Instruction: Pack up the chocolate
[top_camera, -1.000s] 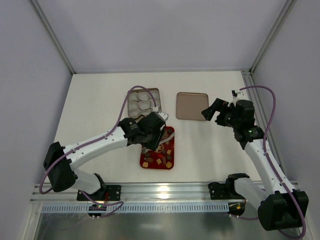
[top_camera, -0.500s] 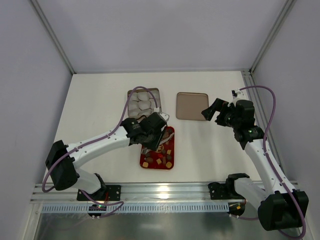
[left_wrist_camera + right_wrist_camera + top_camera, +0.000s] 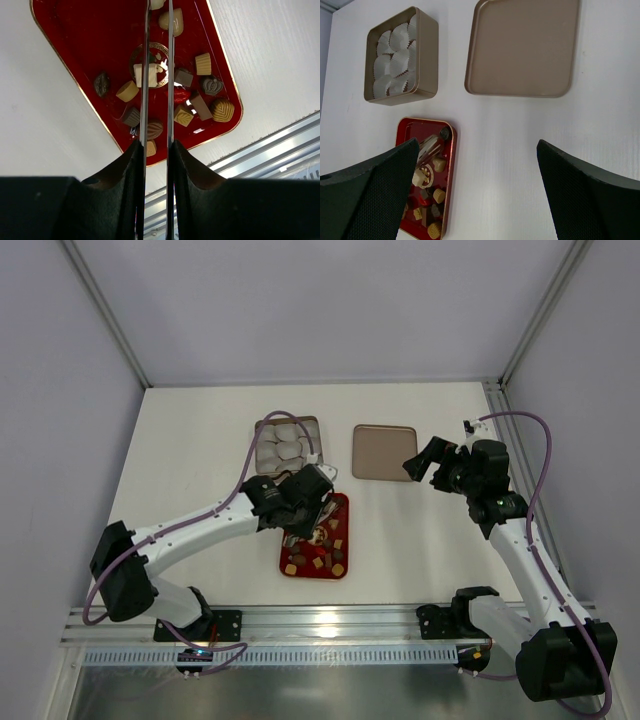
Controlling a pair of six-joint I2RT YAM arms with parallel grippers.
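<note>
The chocolate [image 3: 320,558] lies as several small dark, brown and tan pieces in a red tray [image 3: 343,502] at mid-table. My left gripper [image 3: 316,526] hangs over the tray's far half. Its long metal fingers [image 3: 145,100] stand close together with a narrow gap. A pale piece [image 3: 157,3] shows in that gap at the top edge of the left wrist view; the fingertips lie beyond that edge, so I cannot tell whether it is gripped. My right gripper [image 3: 420,462] hovers wide open to the right, with nothing in it [image 3: 478,141].
A square golden tin [image 3: 433,50] lined with white paper cups [image 3: 392,60] stands just beyond the tray. Its lid [image 3: 383,452] lies flat to the right, under the right gripper's reach. An aluminium rail [image 3: 330,622] runs along the near edge.
The left gripper has shifted a little over the tray's far half and its fingers have drawn closer together. The right arm has not moved.
</note>
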